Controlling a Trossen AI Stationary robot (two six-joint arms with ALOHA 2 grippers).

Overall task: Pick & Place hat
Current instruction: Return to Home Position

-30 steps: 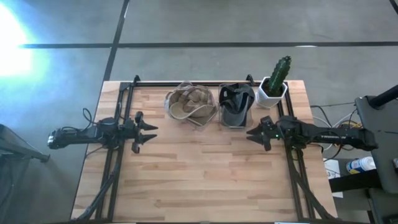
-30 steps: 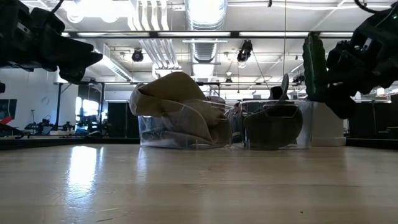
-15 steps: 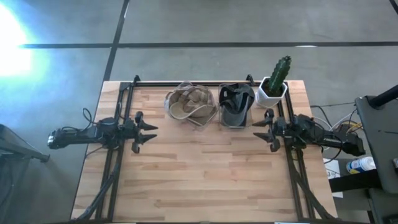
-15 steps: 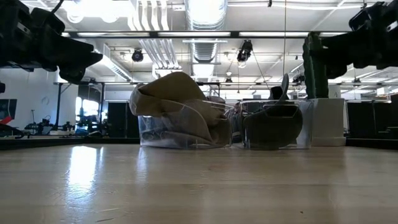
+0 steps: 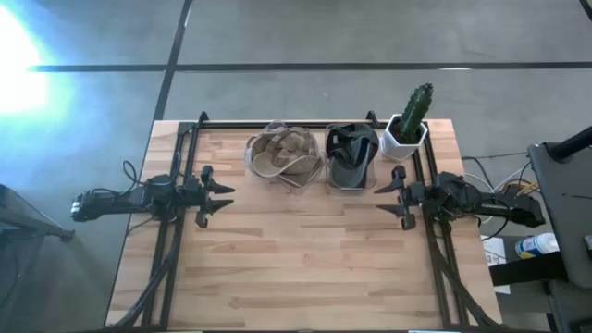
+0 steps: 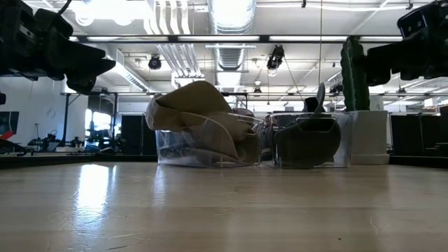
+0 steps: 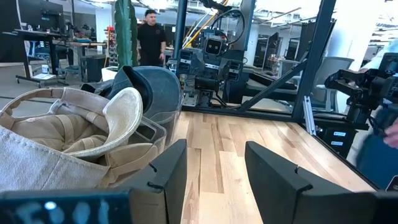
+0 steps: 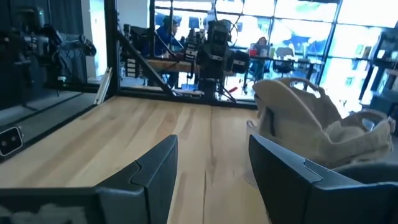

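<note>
The left claw [image 5: 228, 198] hangs over the left side of the wooden table [image 5: 296, 268]. Its two fingers [image 7: 166, 171] are spread apart, and there is nothing between them. The brown caps [image 5: 282, 153] are not in it. They lie in a heap in the left clear bin [image 5: 248, 153] at the back of the table. That is off to the right of this claw and a bit farther back.

Just beside that bin stands the right clear bin [image 5: 344, 186], and the black cap [image 5: 351, 148] sits inside it. The right claw [image 5: 378, 198] hangs close to this bin's right corner but does not touch it. Its fingers [image 8: 155, 171] are spread too and hold nothing. At the back right corner of the table, a green cactus [image 5: 418, 100] stands in a white pot [image 5: 404, 139].
</note>
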